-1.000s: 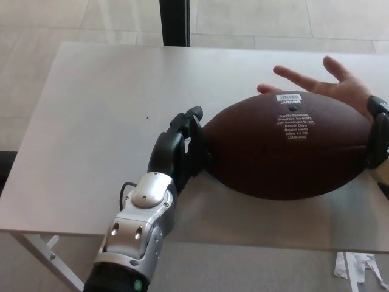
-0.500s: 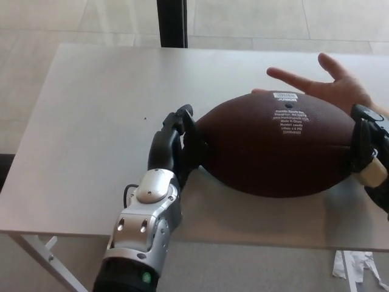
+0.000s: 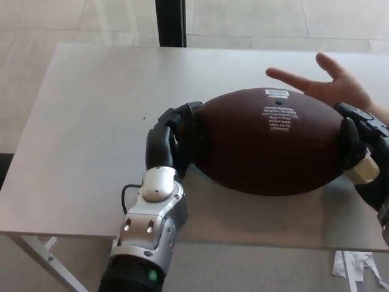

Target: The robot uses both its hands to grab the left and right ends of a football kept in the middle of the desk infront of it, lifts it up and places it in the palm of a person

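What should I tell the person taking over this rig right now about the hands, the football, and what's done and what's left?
Left hand: shut on the left end of the football.
Right hand: shut on the ball's right end.
The football is held between both hands over the desk; whether it has cleared the surface is hard to tell.
The person's hand waits open, just behind the ball's right end.
Done: two-handed grasp.
Left: carry the ball to the palm and release.

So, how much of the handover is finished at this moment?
Done: the left hand and right hand clamp the two ends of the football. Left: carrying it toward the person's open palm, which waits behind its right end, then setting it in the palm and releasing.
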### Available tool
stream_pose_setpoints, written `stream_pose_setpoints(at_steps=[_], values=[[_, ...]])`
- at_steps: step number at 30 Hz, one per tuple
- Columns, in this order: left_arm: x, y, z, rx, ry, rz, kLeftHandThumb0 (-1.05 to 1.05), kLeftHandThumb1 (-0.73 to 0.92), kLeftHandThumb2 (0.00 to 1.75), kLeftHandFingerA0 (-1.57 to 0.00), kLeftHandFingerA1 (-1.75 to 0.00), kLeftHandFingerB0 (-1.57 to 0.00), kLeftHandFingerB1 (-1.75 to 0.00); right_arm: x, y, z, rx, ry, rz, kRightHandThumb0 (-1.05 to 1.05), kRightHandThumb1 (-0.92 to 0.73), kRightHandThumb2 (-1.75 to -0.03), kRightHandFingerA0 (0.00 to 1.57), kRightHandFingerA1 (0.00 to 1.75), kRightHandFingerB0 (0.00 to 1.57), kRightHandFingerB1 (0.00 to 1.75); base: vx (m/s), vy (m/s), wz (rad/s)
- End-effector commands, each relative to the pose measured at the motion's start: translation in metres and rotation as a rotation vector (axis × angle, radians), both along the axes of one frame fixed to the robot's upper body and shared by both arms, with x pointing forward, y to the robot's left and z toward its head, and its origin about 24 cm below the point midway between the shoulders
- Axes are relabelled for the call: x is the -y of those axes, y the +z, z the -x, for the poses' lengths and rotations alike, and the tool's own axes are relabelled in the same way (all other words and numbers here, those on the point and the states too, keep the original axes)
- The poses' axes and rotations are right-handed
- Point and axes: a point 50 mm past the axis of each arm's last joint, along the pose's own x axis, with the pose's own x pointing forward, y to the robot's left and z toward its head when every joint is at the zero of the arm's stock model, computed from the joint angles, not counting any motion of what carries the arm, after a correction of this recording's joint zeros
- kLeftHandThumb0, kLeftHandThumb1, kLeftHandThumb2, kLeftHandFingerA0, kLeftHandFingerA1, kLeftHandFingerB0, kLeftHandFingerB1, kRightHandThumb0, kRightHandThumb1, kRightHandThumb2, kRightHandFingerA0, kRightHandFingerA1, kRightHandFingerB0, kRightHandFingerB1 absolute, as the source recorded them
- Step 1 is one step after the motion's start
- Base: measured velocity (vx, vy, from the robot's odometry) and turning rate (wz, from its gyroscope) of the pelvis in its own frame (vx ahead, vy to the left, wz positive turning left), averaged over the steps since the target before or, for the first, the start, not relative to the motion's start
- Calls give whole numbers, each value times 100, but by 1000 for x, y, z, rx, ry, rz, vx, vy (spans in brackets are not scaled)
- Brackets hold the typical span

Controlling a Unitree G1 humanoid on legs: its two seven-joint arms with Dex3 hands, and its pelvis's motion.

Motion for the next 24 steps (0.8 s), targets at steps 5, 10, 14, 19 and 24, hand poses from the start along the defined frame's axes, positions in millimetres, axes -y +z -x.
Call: stream_pose_setpoints(at_steps=[5,10,14,19,24], values=[[39,-22,23,-126,-113,10,-9,89,94,-86,-175,-57,-175,-27,4,-5,78,112,-144,-24,-45,-143,116,173,99,154,0,0,0],[44,-22,24,-145,-113,7,-16,91,84,-89,-175,-50,-175,-27,3,-3,73,62,-176,-28,-57,-126,113,175,85,167,0,0,0],[51,-17,23,-145,-130,47,-16,89,88,-89,-175,-52,-175,-29,3,-2,101,4,-177,-31,-56,-131,108,175,81,167,0,0,0],[59,-13,26,-148,-139,153,-17,91,83,-85,-175,-49,-175,-30,0,2,116,-131,-134,-29,-55,-128,108,175,83,167,0,0,0],[73,0,22,-92,-67,239,-30,92,66,-72,-175,-37,-141,-40,6,-5,158,-246,-86,-28,-58,-118,107,175,73,174,0,0,0]])
